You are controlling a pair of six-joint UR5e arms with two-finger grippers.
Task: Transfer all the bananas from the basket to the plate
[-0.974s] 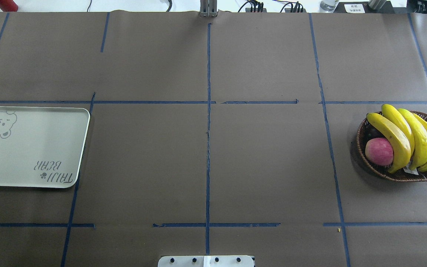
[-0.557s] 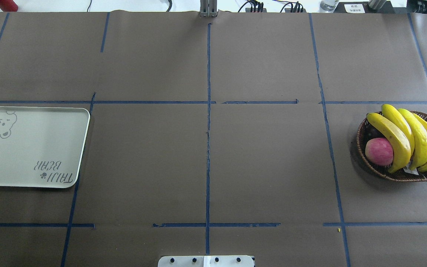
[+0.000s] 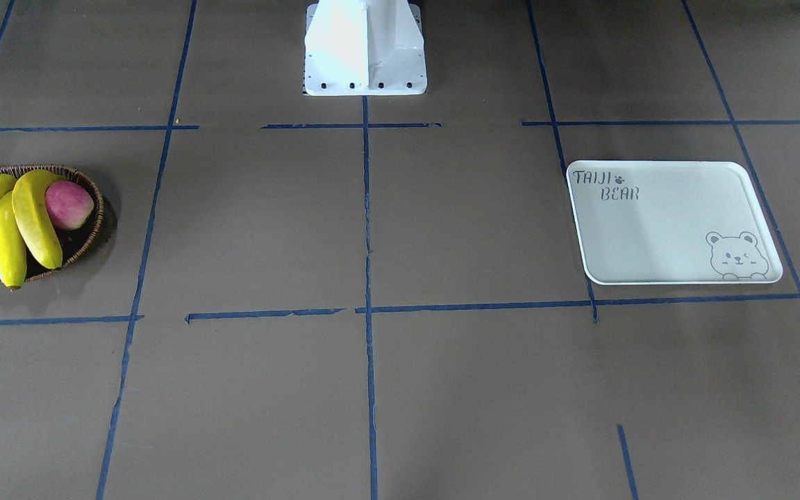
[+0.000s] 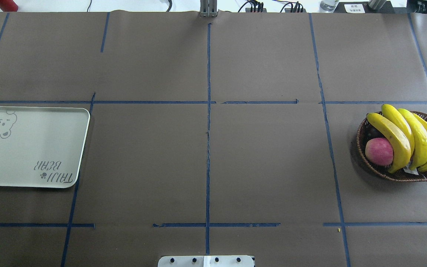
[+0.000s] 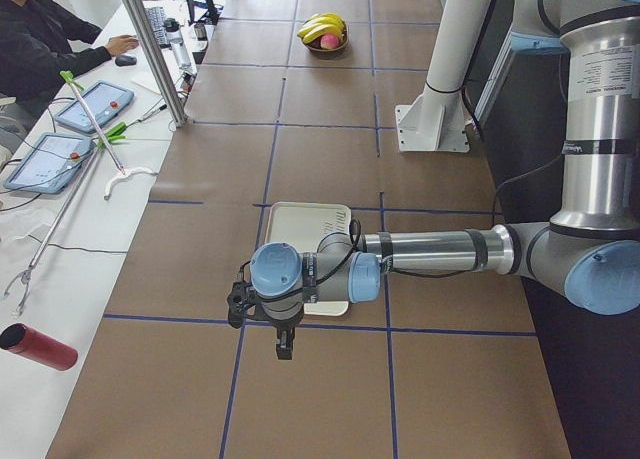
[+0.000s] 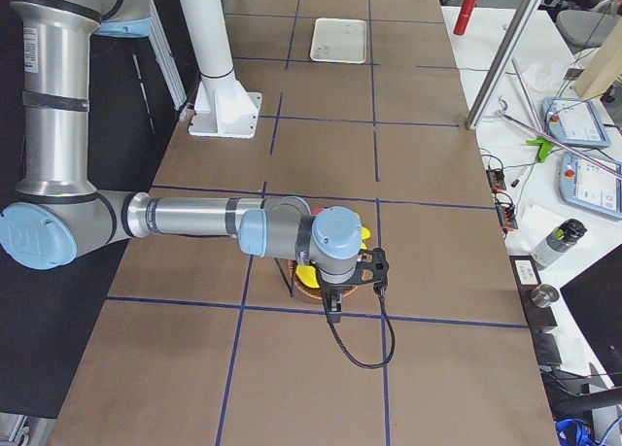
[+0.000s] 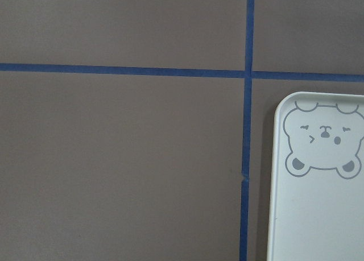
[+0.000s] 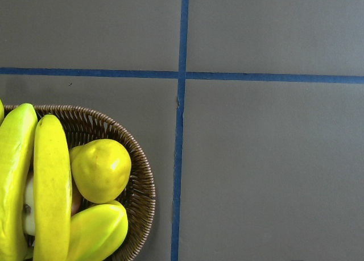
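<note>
Several yellow bananas (image 4: 408, 139) lie side by side across the brown wicker basket (image 4: 402, 177) at the table's right end; they also show in the front view (image 3: 4, 226) and the right wrist view (image 8: 45, 187). The white "TAIJI BEAR" plate (image 4: 28, 148) lies bare at the left end, and its bear corner shows in the left wrist view (image 7: 318, 215). My left gripper (image 5: 283, 347) hangs high over the table beside the plate's outer end. My right gripper (image 6: 335, 313) hangs high over the basket's outer end. I cannot tell whether either is open or shut.
A pink-red apple (image 4: 379, 151) and a stubby yellow fruit (image 8: 101, 169) share the basket. The white robot base (image 3: 365, 48) stands at mid-table on my side. A metal post (image 4: 208, 9) and a red cylinder (image 4: 5, 4) stand at the far edge. An operator (image 5: 40, 39) sits there.
</note>
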